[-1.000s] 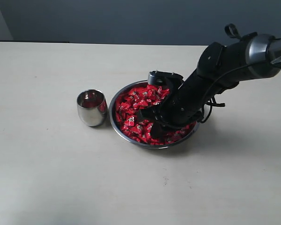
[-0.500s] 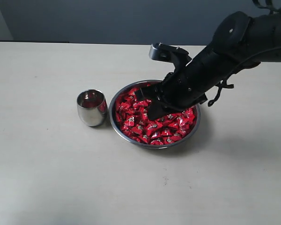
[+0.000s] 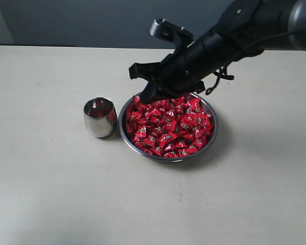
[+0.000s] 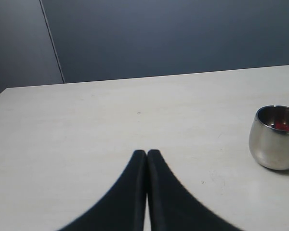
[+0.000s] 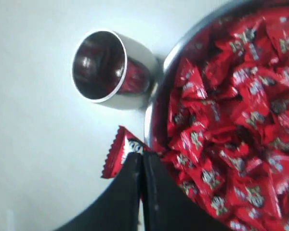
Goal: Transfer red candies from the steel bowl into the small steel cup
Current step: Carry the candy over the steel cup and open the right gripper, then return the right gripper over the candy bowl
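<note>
the pale table (image 3: pixel 51 194) carries everything, and the widest thing on it is the steel bowl (image 3: pixel 166 160), heaped nearly to its thin rim with red candies (image 3: pixel 168 125), so there is plenty left to move. my right gripper (image 3: pixel 143 96) hangs above the bowl's rim on the side nearest the small steel cup (image 3: pixel 99 117), high enough to pass over both rims on the way across. the cup stands upright just beside the bowl, apart from it, mouth open to receive; i see red inside it, though that may be a sweet or only the bowl's reflection. my right fingertips (image 5: pixel 135 166) are pressed together on a single candy (image 5: pixel 116 153), pinched by one end of its wrapper so the rest sticks out sideways, which i judge a thin hold. my left gripper (image 4: pixel 147 154) waits high over bare table away from the cup, fingers closed on nothing, out of the way.
</note>
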### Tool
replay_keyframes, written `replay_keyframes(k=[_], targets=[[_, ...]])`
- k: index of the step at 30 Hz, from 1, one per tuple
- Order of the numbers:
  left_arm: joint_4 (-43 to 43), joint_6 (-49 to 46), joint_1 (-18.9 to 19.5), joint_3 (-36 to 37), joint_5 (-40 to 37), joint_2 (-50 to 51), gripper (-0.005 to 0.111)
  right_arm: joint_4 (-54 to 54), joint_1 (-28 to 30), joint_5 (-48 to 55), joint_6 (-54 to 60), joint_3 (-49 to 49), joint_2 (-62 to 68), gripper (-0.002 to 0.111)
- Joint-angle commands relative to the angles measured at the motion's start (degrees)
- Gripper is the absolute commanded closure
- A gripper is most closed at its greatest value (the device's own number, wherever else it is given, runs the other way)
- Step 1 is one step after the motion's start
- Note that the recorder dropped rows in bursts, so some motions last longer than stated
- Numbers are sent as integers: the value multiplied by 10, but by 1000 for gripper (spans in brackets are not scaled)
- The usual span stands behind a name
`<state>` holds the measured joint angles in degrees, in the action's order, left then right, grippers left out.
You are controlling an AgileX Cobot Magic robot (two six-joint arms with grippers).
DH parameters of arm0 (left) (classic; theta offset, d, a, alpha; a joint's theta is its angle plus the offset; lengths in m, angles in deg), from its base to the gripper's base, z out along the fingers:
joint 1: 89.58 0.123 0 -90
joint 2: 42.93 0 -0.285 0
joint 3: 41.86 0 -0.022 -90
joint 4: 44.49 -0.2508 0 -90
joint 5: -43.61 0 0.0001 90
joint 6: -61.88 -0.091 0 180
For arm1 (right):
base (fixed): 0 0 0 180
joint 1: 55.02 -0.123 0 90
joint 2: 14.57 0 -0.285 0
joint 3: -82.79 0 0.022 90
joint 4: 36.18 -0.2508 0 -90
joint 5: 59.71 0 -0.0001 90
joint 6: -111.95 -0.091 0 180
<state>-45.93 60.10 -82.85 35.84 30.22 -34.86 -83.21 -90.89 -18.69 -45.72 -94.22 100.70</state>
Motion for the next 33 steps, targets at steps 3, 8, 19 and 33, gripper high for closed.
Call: replay_keyframes(k=[3,8,19,33], targets=[[-1,1,1,-5,1,-3,106,26,-28,30,-12,-125,84,109],[-1,1,1,-5,1,-3,106,56,-48,54,-29,-194,131,109],[-1,1,1,-5,1,-3,106,142,-85,64,-59,-295,199,109],[-1,1,1,-5,1,-3,106,198,-90,94,-81,-335,221,108]])
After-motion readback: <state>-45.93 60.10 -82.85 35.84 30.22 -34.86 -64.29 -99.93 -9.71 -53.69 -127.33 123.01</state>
